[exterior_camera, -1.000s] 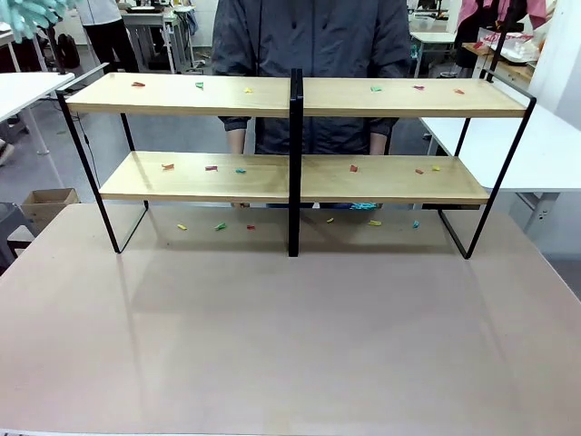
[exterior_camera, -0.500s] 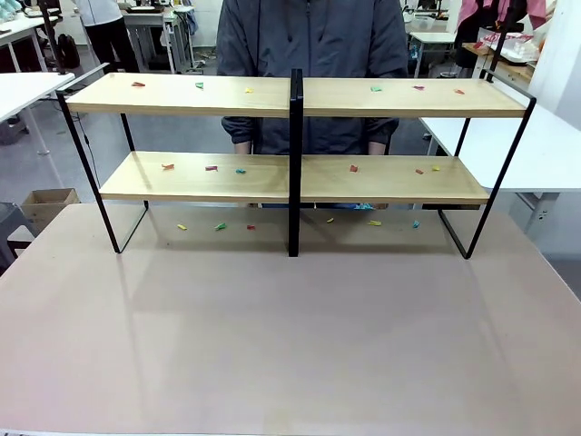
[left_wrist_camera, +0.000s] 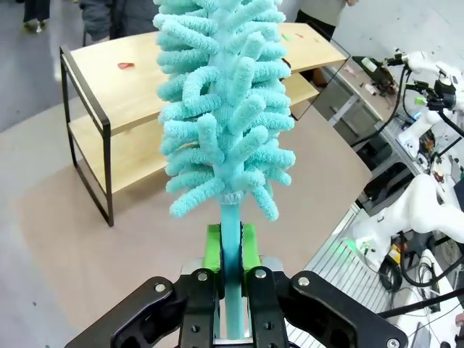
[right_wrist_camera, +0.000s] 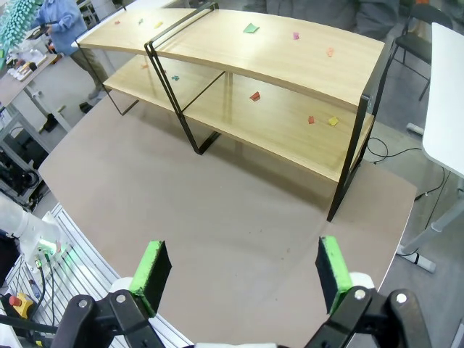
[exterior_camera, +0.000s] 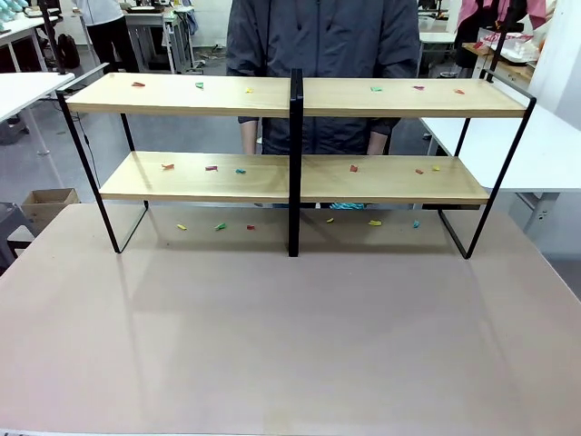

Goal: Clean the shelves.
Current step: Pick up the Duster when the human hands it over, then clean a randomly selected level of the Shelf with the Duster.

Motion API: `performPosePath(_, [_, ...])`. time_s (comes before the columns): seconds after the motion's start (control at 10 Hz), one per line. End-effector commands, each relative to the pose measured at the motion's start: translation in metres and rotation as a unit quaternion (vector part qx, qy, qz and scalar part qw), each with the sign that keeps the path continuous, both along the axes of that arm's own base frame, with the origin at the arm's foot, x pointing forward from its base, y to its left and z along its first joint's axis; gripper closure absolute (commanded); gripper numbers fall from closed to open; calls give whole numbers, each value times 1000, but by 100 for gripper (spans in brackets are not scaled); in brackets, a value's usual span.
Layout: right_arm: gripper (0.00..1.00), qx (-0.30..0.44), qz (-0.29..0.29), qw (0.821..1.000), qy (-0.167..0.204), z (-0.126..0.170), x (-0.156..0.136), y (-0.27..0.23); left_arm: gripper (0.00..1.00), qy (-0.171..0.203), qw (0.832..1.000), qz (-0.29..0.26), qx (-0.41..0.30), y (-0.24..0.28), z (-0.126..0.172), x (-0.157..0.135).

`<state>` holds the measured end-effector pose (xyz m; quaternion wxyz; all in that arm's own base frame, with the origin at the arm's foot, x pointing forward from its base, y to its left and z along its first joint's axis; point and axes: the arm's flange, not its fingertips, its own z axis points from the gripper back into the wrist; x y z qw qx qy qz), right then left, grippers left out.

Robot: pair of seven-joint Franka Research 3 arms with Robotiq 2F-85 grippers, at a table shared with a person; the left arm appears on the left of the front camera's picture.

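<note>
The shelves [exterior_camera: 390,100], a 2-tier rack of light wooden boards in a thin black frame, stand on the far half of the brown table [exterior_camera: 290,336]. A person [exterior_camera: 322,36] in a dark jacket stands just behind them. Small coloured scraps [exterior_camera: 211,168] dot both boards and the tabletop under the lower one. The left gripper [left_wrist_camera: 230,254] is pinched tight on the handle of a fluffy teal duster [left_wrist_camera: 225,109], whose head points toward one end of the rack. The right gripper [right_wrist_camera: 243,268] hangs above the table's near edge, well apart from the rack, its 2 green pads [right_wrist_camera: 154,264] spread wide.

person [exterior_camera: 322,45]: standing at far side | cardboard box [exterior_camera: 50,202]: on floor, left | white table [exterior_camera: 558,150]: right
</note>
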<state>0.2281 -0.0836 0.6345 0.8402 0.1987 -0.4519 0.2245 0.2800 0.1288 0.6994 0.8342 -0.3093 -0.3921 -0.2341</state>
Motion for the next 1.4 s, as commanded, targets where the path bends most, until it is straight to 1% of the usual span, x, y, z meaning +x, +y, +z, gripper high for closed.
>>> performPosePath(0.0, [0, 2, 5, 1000, 0, 0, -1, 1, 100, 4, 1000, 3, -2, 3, 0, -4])
performPosePath(0.9, [0, 2, 5, 1000, 0, 0, -1, 1, 100, 4, 1000, 3, -2, 3, 0, -4])
performPosePath(1.0, [0, 2, 5, 1000, 0, 0, -1, 1, 88, 0, 1000, 1, -1, 2, 0, 0])
performPosePath(1.1, [0, 2, 5, 1000, 0, 0, -1, 1, 88, -4, 993, -78, 88, -36, 2, -13])
performPosePath(1.2, [0, 2, 5, 1000, 0, 0, -1, 1, 88, 1, 972, -174, 155, -79, -13, -39])
performPosePath(1.3, [0, 2, 5, 1000, 0, 0, -1, 1, 88, 20, 943, -245, 224, -110, -36, -62])
